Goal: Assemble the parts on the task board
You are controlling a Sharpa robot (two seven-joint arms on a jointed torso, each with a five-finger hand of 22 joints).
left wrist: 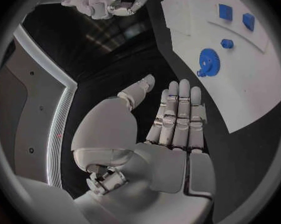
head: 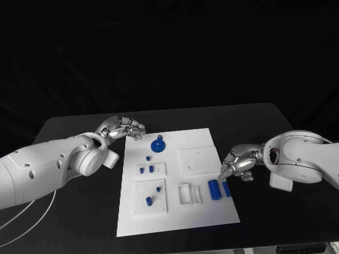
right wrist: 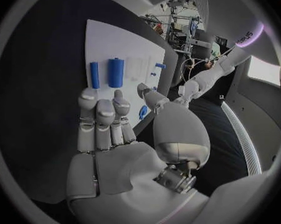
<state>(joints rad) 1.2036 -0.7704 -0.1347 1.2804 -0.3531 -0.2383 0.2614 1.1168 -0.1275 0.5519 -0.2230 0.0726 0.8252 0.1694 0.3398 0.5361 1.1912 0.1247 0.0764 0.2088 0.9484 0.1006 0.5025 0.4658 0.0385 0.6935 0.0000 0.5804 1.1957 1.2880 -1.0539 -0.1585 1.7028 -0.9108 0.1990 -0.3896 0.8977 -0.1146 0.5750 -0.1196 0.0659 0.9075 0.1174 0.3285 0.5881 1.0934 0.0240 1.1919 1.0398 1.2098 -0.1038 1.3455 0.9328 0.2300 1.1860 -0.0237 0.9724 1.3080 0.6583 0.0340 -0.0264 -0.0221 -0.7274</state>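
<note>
So nothing is being held yet: the right robot hand (head: 238, 165) is spread beside two blue cylinders (head: 219, 190) on the white board (head: 207, 222), the left robot hand (head: 124, 128) released. Cylinders could easily get rolled off onto the desk (head: 276, 127) if nudged.

Matt white task board (head: 204, 211), smooth blue plastic parts (head: 213, 190), glossy silver metal-looking right hand (head: 238, 165)

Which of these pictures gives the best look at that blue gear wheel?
The left wrist view: the blue gear is large there, its teeth visible. In the head view it is small; in the right wrist view the fingers partly hide it.
</note>
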